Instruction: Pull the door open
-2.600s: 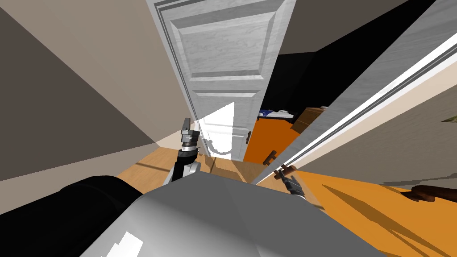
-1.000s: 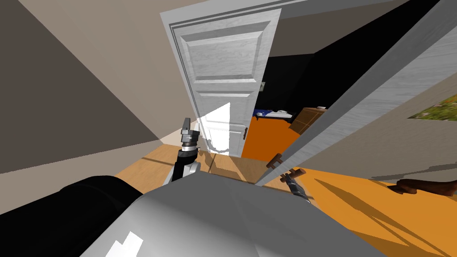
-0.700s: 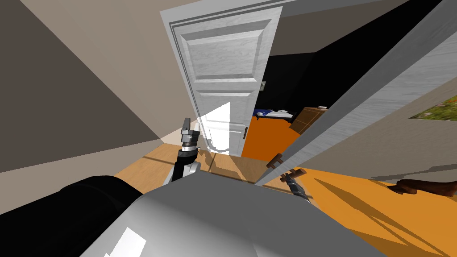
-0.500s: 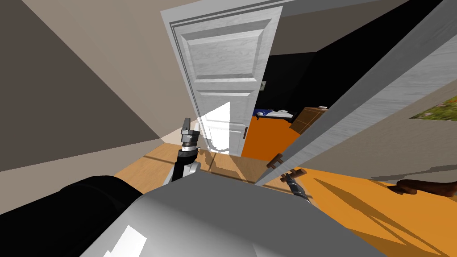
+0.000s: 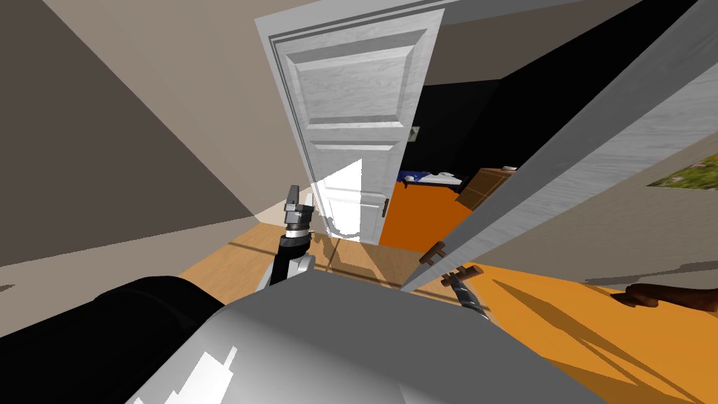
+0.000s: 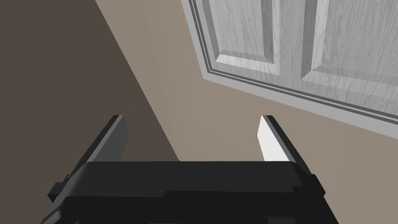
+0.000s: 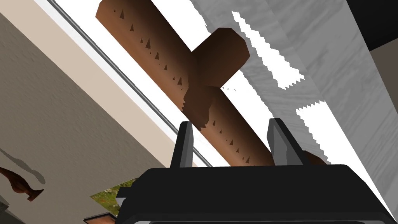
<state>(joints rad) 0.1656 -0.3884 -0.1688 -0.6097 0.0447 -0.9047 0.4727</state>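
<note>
Clamped between the two fingers (image 7: 185,142) of the right gripper (image 7: 229,126), the brown lever handle (image 7: 155,54) of the grey door (image 5: 561,161) runs down between the blades to the dark gripper body. The blades press its sides. The door stands partly open just in front of the robot, and its leading edge slants across the head view. A twin handle (image 5: 433,252) juts from the door's far face, close to the gripped one. Past the door's open edge lie an orange floor (image 5: 414,224) and a wooden cabinet (image 5: 491,184), with a black area (image 5: 477,119) above them. To the left of the grey door a white panelled door (image 5: 357,119) stands shut. Further left of the grey door, near the foot of that white door, the left gripper (image 6: 192,120) is held up with its blades spread wide and nothing between them, against a beige wall (image 6: 217,112). On the wall to the grey door's right hangs a green-and-yellow picture (image 5: 691,172).
</note>
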